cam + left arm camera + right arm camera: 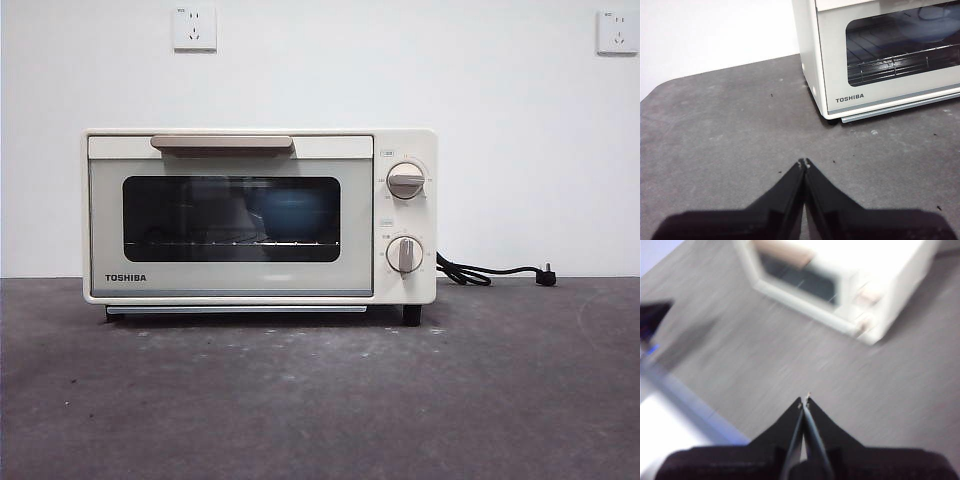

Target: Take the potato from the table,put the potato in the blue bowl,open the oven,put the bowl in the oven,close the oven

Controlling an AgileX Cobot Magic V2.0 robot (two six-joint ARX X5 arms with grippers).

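The cream-white oven [258, 216] stands on the dark grey table [320, 400] with its door closed. Through the dark window I make out the blue bowl [292, 212] on the rack inside; it also shows dimly behind the glass as the bowl [932, 27] in the left wrist view. The potato is hidden from view. My left gripper [804, 163] hovers over bare table in front of the oven's [880, 55] left corner, shut and empty. My right gripper [804, 401] is shut and empty, high above the table, with the oven [840, 280] blurred beyond it.
A black cord [480, 271] with its plug lies on the table to the right of the oven. Two wall sockets [194, 28] sit on the white wall behind. The table edge curves at the far left in the left wrist view.
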